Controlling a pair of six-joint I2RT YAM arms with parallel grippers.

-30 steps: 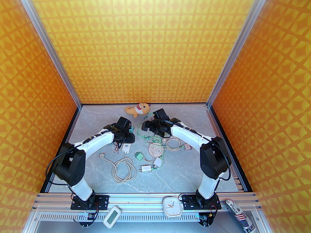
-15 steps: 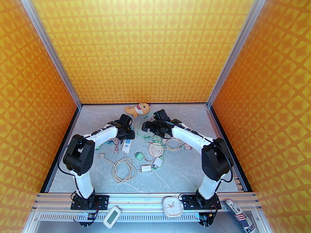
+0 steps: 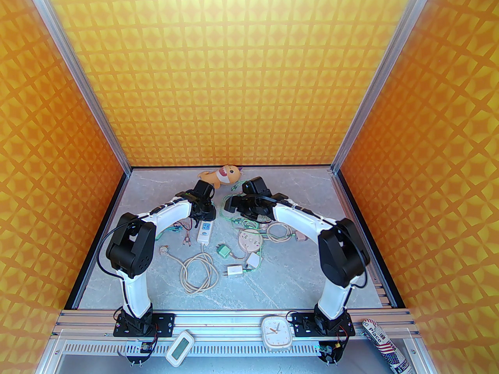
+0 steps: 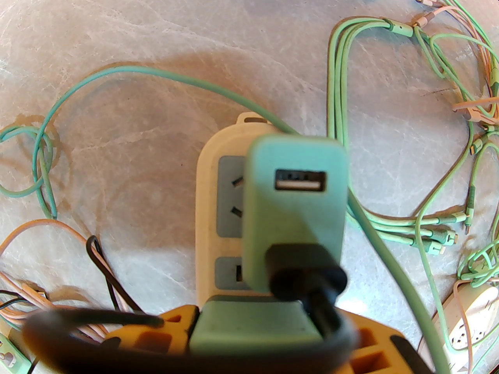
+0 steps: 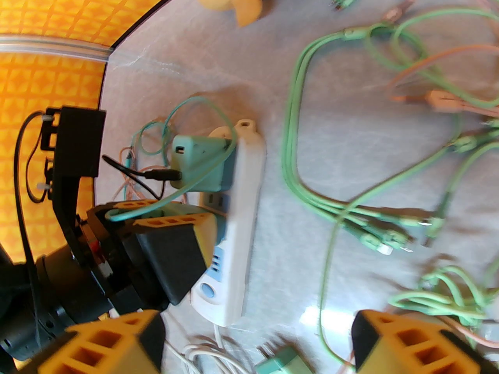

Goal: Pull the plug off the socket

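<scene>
- The teal plug [image 4: 234, 325] is sitting in the white power strip [image 4: 226, 138], which is lying flat on the counter [image 4: 136, 53] between the arms.
- The left pincer [image 4: 273, 331] is pinching that plug from both sides, probably readying an upward pull.
- A teal USB charger [image 4: 296, 209] is standing just beyond, crowding the grip.
- The right pincer [image 5: 253, 345] is hanging wide and empty beside the strip, perhaps to pin it.
- Green cables [image 5: 304, 131] are sprawling nearby.

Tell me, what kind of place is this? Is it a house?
Probably a robot test booth, not a house: two robot arms bolted to a metal rail, orange patterned walls, and a table strewn with power strips and cables.
</scene>
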